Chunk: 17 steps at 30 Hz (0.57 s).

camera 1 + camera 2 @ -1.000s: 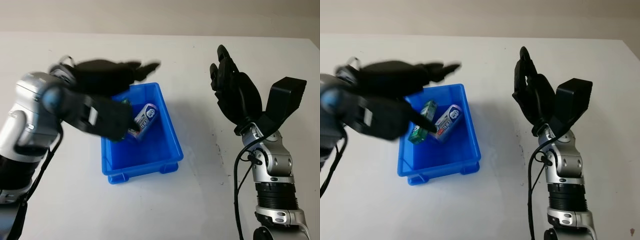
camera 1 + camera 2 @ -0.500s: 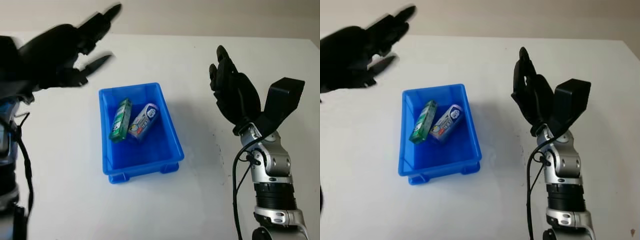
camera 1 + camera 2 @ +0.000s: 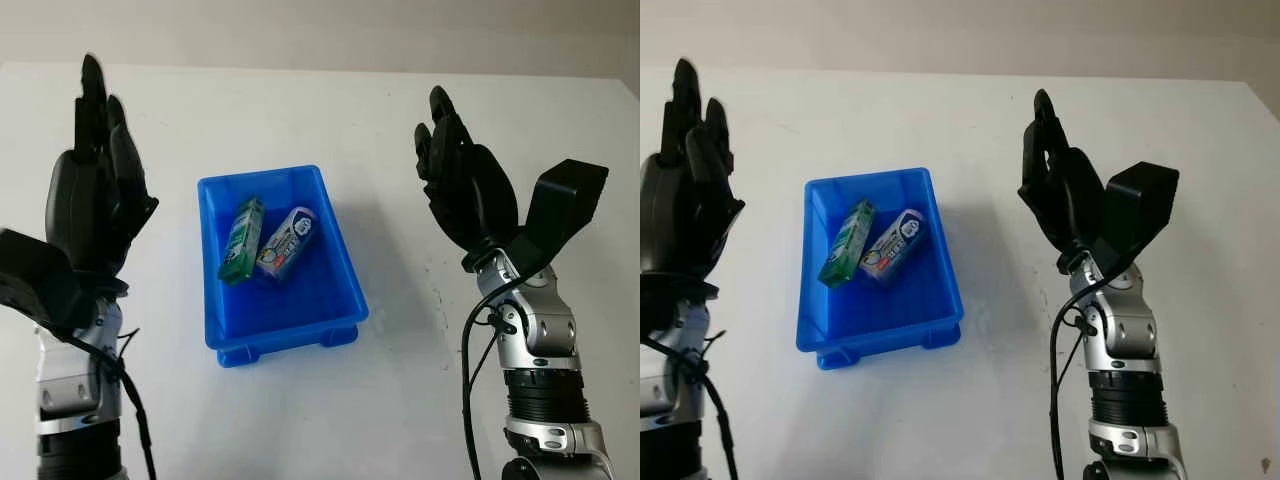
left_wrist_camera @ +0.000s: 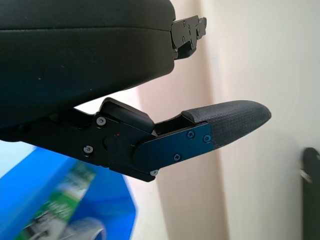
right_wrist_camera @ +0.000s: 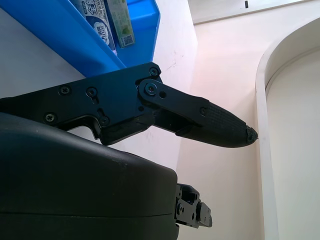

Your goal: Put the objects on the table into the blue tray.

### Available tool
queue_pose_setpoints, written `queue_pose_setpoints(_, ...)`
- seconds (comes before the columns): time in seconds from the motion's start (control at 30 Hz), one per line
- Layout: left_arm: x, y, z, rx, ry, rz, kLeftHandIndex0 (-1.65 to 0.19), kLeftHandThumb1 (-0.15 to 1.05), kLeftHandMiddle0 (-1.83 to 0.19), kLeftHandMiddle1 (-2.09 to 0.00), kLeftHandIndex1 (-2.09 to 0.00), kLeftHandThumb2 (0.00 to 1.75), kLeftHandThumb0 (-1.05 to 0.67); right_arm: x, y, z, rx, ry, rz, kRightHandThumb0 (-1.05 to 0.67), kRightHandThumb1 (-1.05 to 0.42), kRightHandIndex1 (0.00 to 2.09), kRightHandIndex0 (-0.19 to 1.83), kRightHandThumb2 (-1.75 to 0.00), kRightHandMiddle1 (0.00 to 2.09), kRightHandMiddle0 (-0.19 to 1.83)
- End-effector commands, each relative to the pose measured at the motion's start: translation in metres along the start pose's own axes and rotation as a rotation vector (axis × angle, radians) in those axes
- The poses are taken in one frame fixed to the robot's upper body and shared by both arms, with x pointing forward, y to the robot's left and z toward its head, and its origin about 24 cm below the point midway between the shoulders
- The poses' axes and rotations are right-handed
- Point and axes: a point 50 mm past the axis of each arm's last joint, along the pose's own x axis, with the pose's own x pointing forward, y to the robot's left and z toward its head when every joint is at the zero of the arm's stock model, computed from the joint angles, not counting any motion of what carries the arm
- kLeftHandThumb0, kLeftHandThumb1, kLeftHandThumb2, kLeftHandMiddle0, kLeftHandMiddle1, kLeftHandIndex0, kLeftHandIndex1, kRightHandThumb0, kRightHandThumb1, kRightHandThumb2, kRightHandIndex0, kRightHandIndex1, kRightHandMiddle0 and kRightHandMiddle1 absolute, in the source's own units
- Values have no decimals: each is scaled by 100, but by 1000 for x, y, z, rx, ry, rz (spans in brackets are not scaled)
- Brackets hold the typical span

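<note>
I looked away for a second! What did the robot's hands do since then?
The left hand pulled back from over the blue tray to its left side, raised and open. The green pack, white pack and right hand stayed put.

You've got the tray [image 3: 345, 290] mid-surface [image 3: 300, 410], the slim packet [image 3: 241, 239] inside it lying just left of the can [image 3: 287, 241] (they look touching). Your left hand [image 3: 95, 195] is raised left of the tray, right hand [image 3: 462, 185] raised to its right.
</note>
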Motion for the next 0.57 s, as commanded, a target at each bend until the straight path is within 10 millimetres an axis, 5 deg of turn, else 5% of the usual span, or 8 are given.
queue_pose_setpoints(0.0, -2, -2, -6, 5, 13, -1, 19, 105, 19, 0, 0, 80, -86, -1, -2, 0, -1, -14, -8, -76, -105, 0, -19, -80, 0, -19)
queue_pose_setpoints(0.53, 1, 1, -17, 43, 102, -122, 19, 105, 19, 0, 0, 80, -90, -1, -1, -3, 3, -5, -5, -75, -105, 0, -19, -81, 0, -19)
